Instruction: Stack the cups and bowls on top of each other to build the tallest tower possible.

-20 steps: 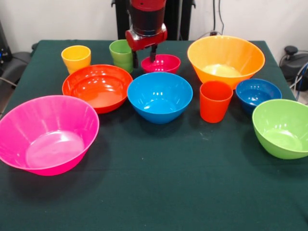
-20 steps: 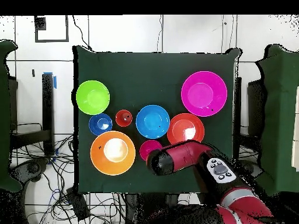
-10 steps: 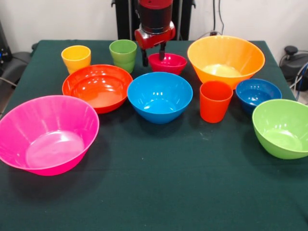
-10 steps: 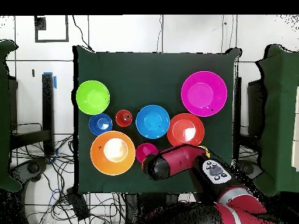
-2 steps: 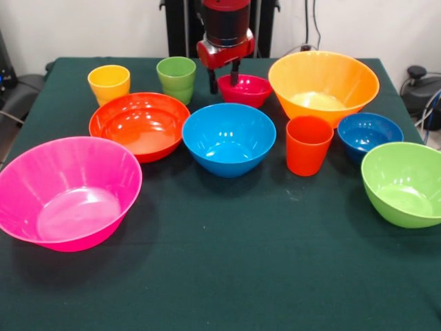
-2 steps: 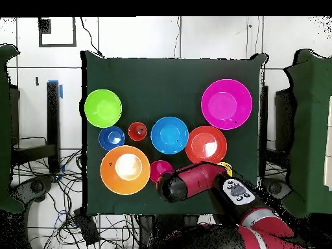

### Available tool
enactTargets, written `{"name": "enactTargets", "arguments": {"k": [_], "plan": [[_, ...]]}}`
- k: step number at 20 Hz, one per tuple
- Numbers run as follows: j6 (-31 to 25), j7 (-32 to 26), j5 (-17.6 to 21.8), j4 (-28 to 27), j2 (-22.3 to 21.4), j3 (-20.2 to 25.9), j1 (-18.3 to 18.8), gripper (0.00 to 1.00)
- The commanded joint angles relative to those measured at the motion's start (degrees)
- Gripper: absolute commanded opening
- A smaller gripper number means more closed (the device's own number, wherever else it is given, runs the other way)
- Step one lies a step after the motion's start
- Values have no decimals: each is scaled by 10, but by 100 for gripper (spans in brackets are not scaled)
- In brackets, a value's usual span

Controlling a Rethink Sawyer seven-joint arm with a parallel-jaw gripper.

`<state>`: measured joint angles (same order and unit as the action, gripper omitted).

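Observation:
My gripper [image 5: 224, 78] comes down at the table's far side, still partly open astride the left rim of the small magenta bowl [image 5: 249, 89], one finger inside and one outside. In the overhead view the arm [image 6: 198, 181] covers the gripper and part of this bowl [image 6: 157, 170]. Beside it stand the light green cup [image 5: 176, 77] and the yellow cup [image 5: 109, 83]. The orange-red cup [image 5: 308, 145] stands right of the medium blue bowl [image 5: 227, 138]. Alone at the near left sits the large pink bowl [image 5: 65, 193], with nothing in it.
The large yellow-orange bowl [image 5: 322, 83] stands close to the right of the magenta bowl. The wide red-orange bowl [image 5: 138, 124] is to its near left. The small dark blue bowl [image 5: 368, 134] and the lime green bowl [image 5: 406, 183] sit at the right edge.
The gripper has nudged the magenta bowl to the right in the front view, away from the green cup and toward the yellow-orange bowl. Everything else is unmoved.

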<state>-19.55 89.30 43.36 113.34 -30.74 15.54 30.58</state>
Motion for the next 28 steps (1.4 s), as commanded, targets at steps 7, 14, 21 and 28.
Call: {"name": "enactTargets", "arguments": {"k": [7,14,21,28], "plan": [[135,79,25,-3,-2,14,-47,0],[142,87,0,12,-16,-8,-61,0],[42,82,-27,1,-47,-54,-113,0],[-68,99,-32,-49,-59,-154,-221,0]]}}
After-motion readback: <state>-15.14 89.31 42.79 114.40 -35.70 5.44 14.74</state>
